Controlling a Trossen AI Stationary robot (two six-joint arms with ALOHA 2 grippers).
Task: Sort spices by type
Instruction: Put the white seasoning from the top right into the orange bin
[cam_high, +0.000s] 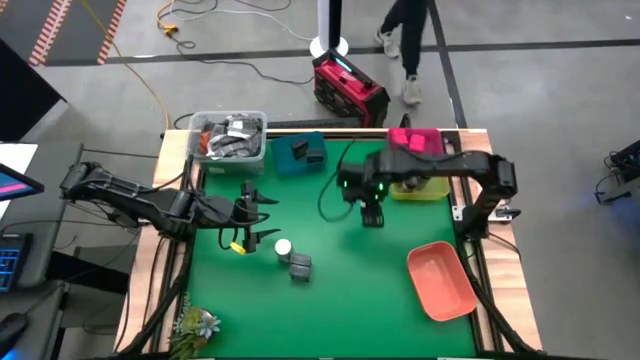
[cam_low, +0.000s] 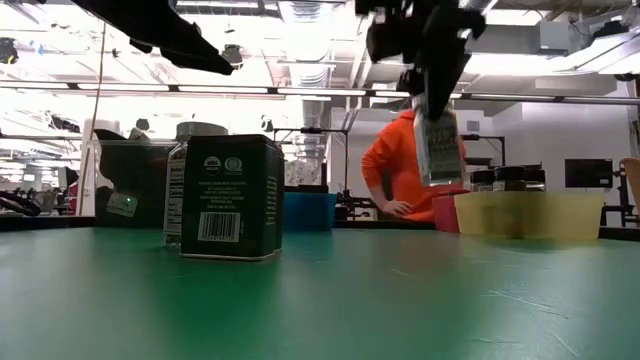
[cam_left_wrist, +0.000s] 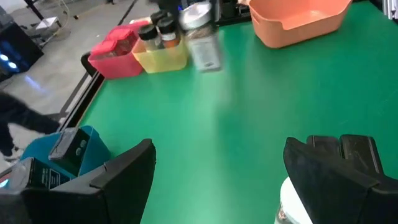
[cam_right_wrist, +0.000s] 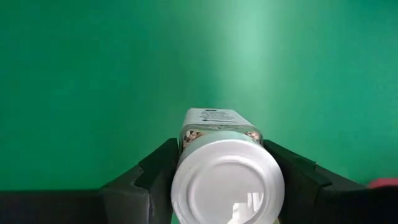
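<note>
Sorting stands partly done: trays (cam_high: 420, 188) already hold spices, right gripper (cam_high: 372, 215) clasps a white-capped jar (cam_right_wrist: 225, 171) above the table (cam_high: 350, 290), left gripper (cam_high: 243, 228) gapes wide near a remaining jar (cam_high: 283, 247) and tin (cam_high: 299, 265).

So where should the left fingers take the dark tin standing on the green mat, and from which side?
Across its flat side walls, coming down from above: the dark tin stands upright, with the white-capped jar close beside it.
</note>
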